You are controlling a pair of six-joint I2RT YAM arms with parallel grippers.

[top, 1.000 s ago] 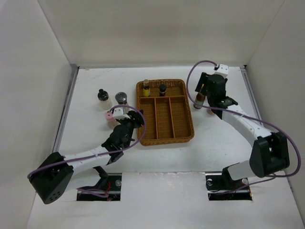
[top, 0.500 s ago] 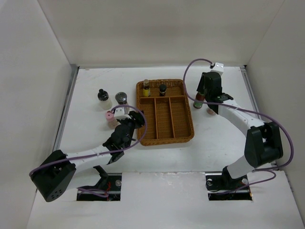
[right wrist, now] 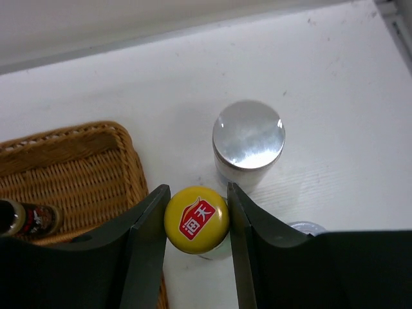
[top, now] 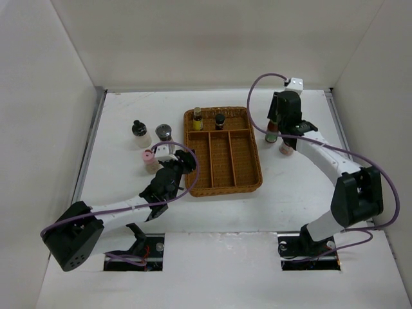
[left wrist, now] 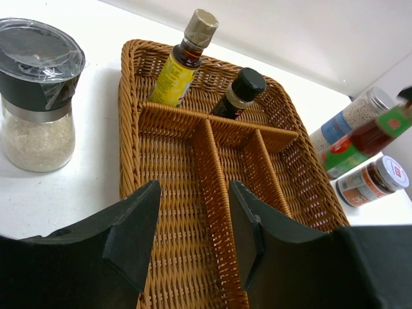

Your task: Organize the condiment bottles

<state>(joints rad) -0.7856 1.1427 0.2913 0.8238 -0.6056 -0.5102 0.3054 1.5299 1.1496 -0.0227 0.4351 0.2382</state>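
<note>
My right gripper (right wrist: 196,222) is shut on the yellow cap of a green-labelled bottle (right wrist: 196,219), just right of the wicker tray (top: 222,180); the bottle also shows in the top view (top: 272,133) and tilted in the left wrist view (left wrist: 367,134). A silver-lidded glass jar (right wrist: 249,138) stands just beyond it. A small white-lidded jar (top: 285,149) is beside it. A yellow-labelled bottle (top: 197,119) and a small dark bottle (top: 220,120) stand in the tray's back compartment. My left gripper (left wrist: 193,225) is open and empty over the tray's left front part.
Left of the tray stand a black-capped white bottle (top: 138,132), a grey-lidded salt grinder (left wrist: 38,96) and a pink-lidded jar (top: 149,159). The tray's three long front compartments hold nothing. White walls close in the table on three sides.
My right gripper has shifted a little toward the back with the yellow-capped bottle between its fingers. The left arm has hardly moved.
</note>
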